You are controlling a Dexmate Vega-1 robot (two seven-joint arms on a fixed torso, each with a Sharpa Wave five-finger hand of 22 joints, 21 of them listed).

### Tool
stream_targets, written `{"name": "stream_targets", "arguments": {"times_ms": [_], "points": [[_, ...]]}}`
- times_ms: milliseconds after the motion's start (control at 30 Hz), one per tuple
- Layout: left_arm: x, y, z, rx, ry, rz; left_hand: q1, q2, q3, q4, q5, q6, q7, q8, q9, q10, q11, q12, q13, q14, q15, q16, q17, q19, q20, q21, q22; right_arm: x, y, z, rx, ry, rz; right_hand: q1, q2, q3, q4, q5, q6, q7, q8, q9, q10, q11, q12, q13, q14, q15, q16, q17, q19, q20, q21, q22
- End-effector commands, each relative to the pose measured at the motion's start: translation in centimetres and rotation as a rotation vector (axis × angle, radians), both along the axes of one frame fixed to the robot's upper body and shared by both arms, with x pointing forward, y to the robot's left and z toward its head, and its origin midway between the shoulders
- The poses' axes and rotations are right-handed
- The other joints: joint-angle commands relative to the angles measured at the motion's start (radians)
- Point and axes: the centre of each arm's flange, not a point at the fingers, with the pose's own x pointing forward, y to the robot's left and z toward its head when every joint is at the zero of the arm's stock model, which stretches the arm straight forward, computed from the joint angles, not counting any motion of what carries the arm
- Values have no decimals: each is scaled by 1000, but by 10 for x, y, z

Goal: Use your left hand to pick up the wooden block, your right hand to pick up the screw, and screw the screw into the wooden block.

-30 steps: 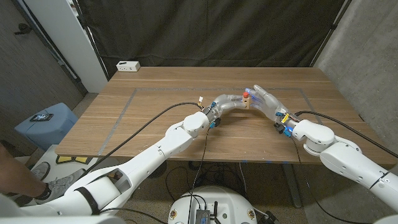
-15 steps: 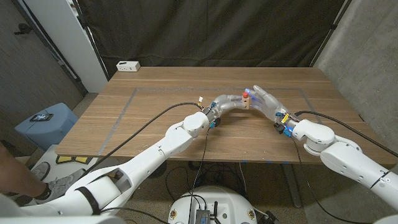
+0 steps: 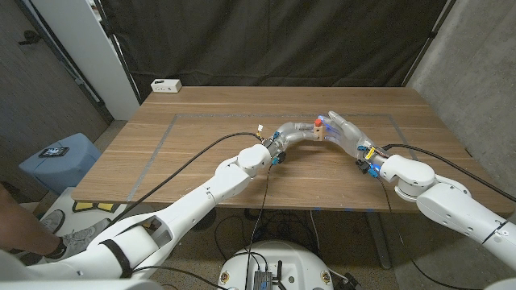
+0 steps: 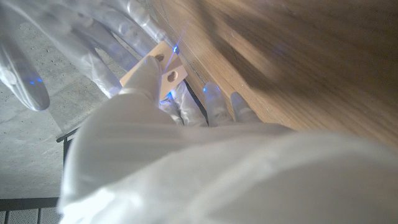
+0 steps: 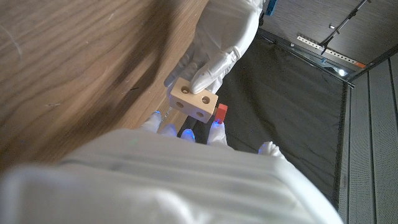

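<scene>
Where the two arms meet over the middle of the worktop [image 3: 201, 141], toward its far edge, the left hand [image 3: 297, 132] grips the wooden block [image 3: 320, 134], fingers wrapped round its sides, as the right wrist view shows. Two round holes show on the pale block's face. The right hand [image 3: 345, 130] is open beside the screw [image 3: 319, 125], whose red head stands at the block's top, touching it; how deep the shank sits cannot be told. Fingers of both hands crowd close round the block. A white power strip [image 3: 166, 84] lies at the far left corner.
</scene>
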Motion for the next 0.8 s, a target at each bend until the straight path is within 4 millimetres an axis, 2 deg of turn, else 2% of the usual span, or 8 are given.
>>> {"name": "stream_targets", "arguments": {"times_ms": [33,800], "points": [[3,0,2,2,4,-3,9,6,10,0,0,12,1,7,4,7,-1,17,3,10,-42,-3,3,7,3,4,3,-1,0,0,0,9,-3,6,-1,9,-3,2,6,-5,7,3,-185,5,2,1,-184,9,0,-1,-6,2,6,5],[5,-1,0,2,14,-6,10,6,14,1,-2,11,0,5,4,8,0,18,4,8,-41,-5,4,8,3,4,3,-11,-3,-2,-7,20,-19,7,0,12,-4,1,17,-2,11,3,-181,6,2,1,-181,7,1,-1,-3,1,7,5]]}}
